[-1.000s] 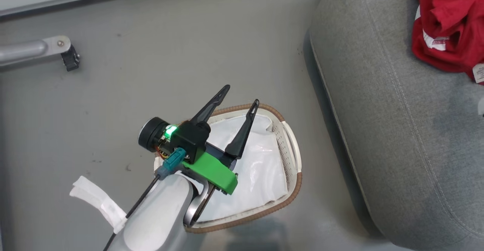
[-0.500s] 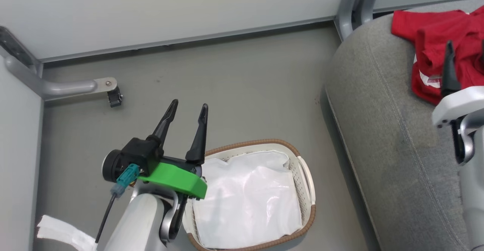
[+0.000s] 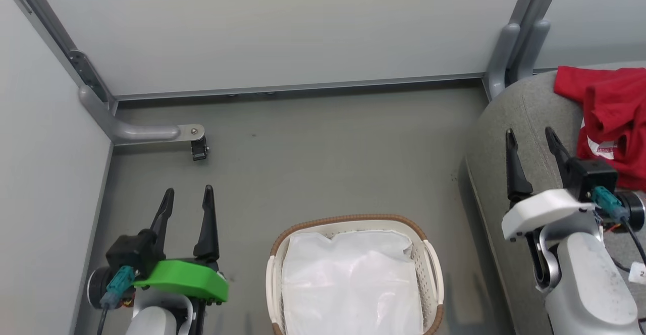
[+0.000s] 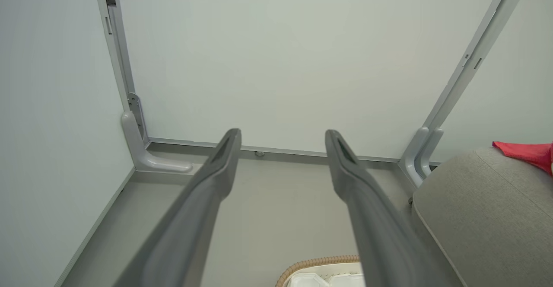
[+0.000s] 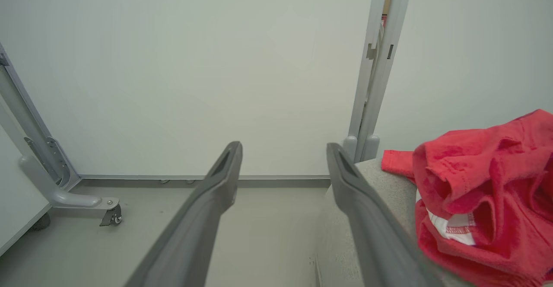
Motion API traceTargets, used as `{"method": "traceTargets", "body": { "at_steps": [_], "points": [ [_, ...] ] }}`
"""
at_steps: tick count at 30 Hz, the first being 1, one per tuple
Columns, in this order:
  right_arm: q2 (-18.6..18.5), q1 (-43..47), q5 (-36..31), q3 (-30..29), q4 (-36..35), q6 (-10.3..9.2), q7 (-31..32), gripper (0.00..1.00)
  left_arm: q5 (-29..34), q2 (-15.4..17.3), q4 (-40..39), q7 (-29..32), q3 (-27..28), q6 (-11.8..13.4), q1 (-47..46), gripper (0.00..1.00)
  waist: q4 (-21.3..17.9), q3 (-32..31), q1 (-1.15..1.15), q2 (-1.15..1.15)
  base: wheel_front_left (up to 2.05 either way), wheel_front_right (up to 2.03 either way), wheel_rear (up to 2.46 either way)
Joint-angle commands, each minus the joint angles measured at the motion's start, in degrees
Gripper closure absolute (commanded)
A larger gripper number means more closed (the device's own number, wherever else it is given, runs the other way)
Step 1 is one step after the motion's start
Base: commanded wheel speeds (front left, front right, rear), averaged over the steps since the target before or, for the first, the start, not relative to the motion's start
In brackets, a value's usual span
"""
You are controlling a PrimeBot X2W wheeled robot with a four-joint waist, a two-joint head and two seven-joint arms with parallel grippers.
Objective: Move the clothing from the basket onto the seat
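Note:
The red clothing (image 3: 613, 115) lies bunched on the grey seat (image 3: 509, 138) at the right, white trim showing; it also appears as clothing (image 5: 484, 196) on the seat (image 5: 380, 200) and as a red corner (image 4: 525, 154) on the seat (image 4: 479, 209). The white basket (image 3: 275, 274) with a brown rim stands on the floor at bottom centre, a white sheet (image 3: 351, 284) lying in it. My left gripper (image 3: 186, 199) is open and empty left of the basket. My right gripper (image 3: 530, 138) is open and empty over the seat's near edge, left of the clothing.
Pale partition walls (image 3: 282, 27) close the space at the back and left. A grey foot with a caster (image 3: 197, 146) juts from the left corner, and a grey post (image 3: 515, 42) stands beside the seat. Grey floor (image 3: 328, 163) lies between the wall and the basket.
The head camera has tilted up, so walls and the right arm have come into view. My left gripper has come off the basket to its left. Both grippers stay open.

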Motion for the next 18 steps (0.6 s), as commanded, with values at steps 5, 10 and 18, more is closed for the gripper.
{"method": "traceTargets", "body": {
  "at_steps": [5, 10, 18],
  "points": [
    [0.01, 6.53, 3.05, 2.12, -4.51, -0.08, -0.28, 0.0, 0.63, -0.06, -0.34, -0.03, 2.72, -0.5, 3.84, 0.0, 1.05, -1.53, 0.0, 0.12, 0.0, 0.0, 0.0],
    [-0.01, 11.31, 4.35, 3.99, -8.1, -0.08, -0.28, 0.0, 0.47, -0.06, -0.78, -0.03, 4.01, -0.75, 6.93, 0.0, 0.66, -2.43, 0.0, 0.12, 0.0, 0.0, 0.0],
    [-0.02, 16.83, 6.08, 5.29, -10.88, -0.08, -0.29, 0.0, 0.25, -0.07, -1.15, -0.03, 4.04, -1.11, 9.13, 0.0, -0.02, -3.57, 0.0, 0.12, 0.0, 0.0, 0.0]
  ]
}}
